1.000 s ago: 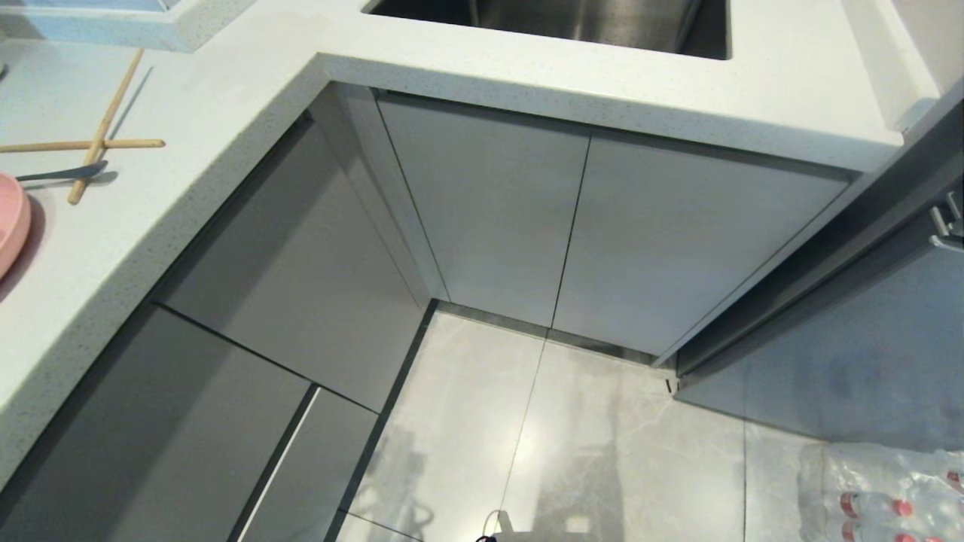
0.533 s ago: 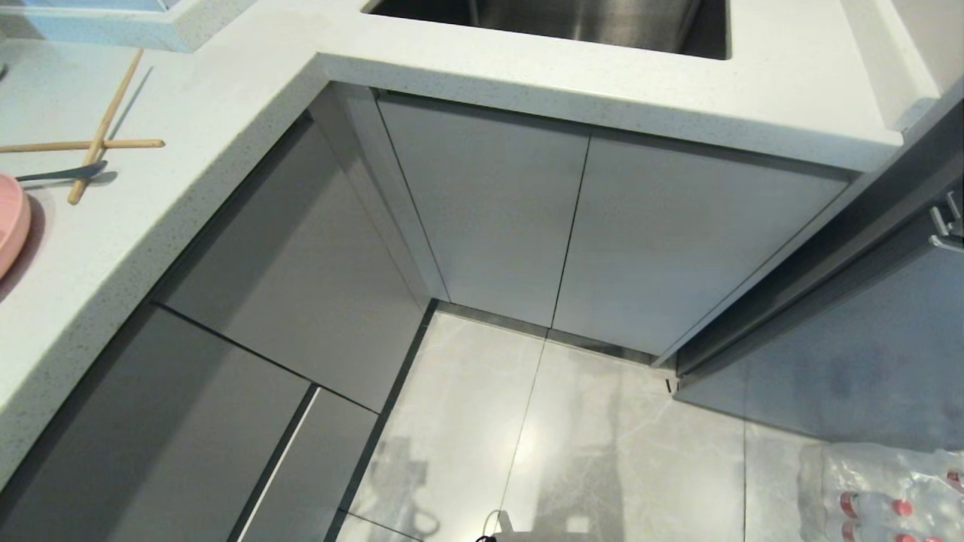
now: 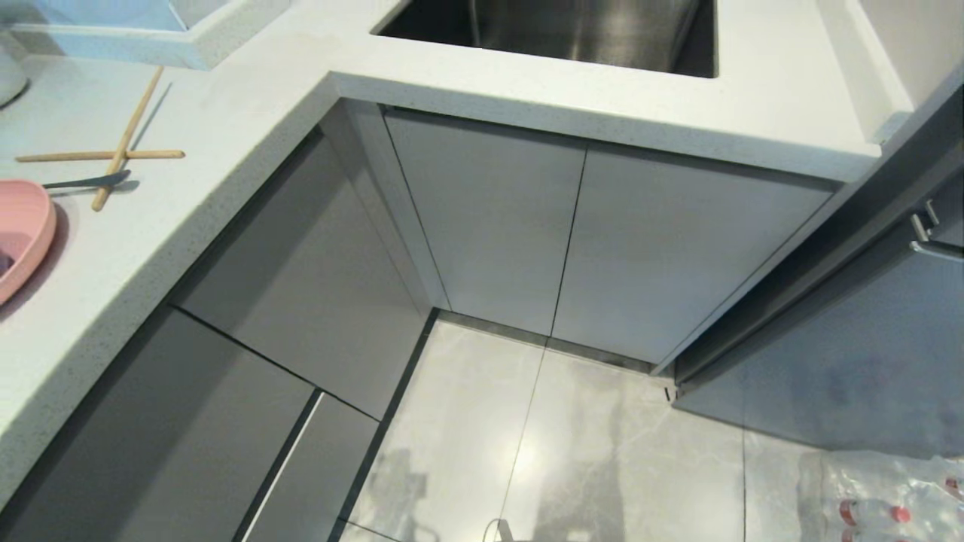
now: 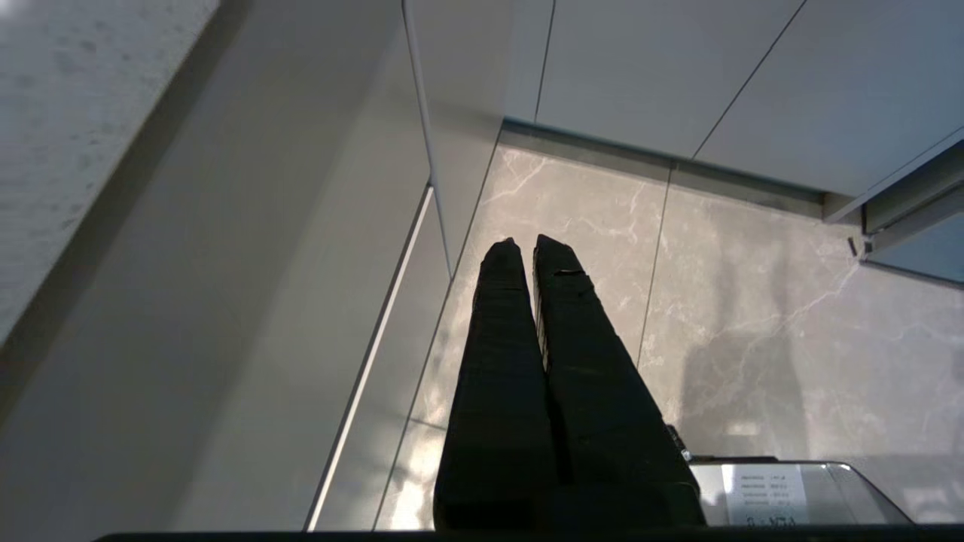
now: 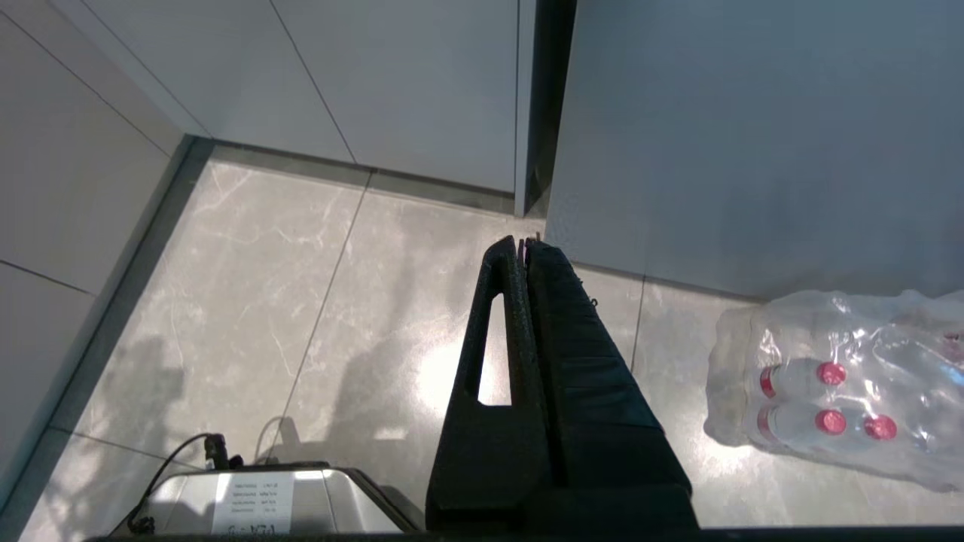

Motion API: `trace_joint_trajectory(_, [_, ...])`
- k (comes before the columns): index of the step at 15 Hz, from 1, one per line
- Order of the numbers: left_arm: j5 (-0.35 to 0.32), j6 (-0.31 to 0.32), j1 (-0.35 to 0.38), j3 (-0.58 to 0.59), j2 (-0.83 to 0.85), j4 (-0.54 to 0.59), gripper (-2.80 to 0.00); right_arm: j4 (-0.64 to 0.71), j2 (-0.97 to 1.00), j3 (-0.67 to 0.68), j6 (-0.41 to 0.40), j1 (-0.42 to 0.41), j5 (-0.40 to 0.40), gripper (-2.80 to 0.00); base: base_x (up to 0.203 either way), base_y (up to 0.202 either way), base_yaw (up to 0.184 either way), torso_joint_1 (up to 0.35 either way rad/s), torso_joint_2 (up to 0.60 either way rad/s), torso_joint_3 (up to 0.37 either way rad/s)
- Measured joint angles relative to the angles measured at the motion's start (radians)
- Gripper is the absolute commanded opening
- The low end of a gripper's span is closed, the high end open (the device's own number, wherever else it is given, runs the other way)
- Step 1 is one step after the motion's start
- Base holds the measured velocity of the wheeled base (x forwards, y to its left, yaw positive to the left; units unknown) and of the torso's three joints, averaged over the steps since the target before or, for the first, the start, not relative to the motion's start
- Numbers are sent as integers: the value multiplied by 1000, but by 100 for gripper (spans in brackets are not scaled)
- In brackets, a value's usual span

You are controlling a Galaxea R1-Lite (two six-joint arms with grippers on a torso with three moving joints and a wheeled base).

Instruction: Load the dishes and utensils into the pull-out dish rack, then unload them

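Note:
On the white counter (image 3: 226, 150) at the left lie two crossed wooden chopsticks (image 3: 113, 155), a grey-blue spoon (image 3: 89, 181) and a salmon-pink plate (image 3: 24, 229), cut off by the picture's edge. Below the counter every cabinet front is shut. A narrow grey panel (image 3: 310, 474) stands flush with its neighbours, and the pull-out dish rack's basket is hidden. Neither arm appears in the head view. My left gripper (image 4: 525, 245) hangs over the floor beside that narrow panel (image 4: 384, 376), shut and empty. My right gripper (image 5: 523, 245) is also above the floor, shut and empty.
A steel sink (image 3: 557, 30) sits in the counter above a double-door cabinet (image 3: 580, 241). A dark appliance front (image 3: 866, 339) with a handle stands at the right. A wrapped pack of water bottles (image 5: 828, 391) lies on the tiles, and my base (image 5: 263, 504) is below.
The whole head view has shifted down, so the camera has moved. More of the pink plate and the counter's back now shows. The things themselves lie as before.

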Motion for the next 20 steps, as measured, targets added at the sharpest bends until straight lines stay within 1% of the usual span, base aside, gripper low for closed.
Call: trace_joint_trajectory(20, [0,2,-1,0,2,0,-280,0,0,0,0,0,0,-280,0,0,0,3,2,202])
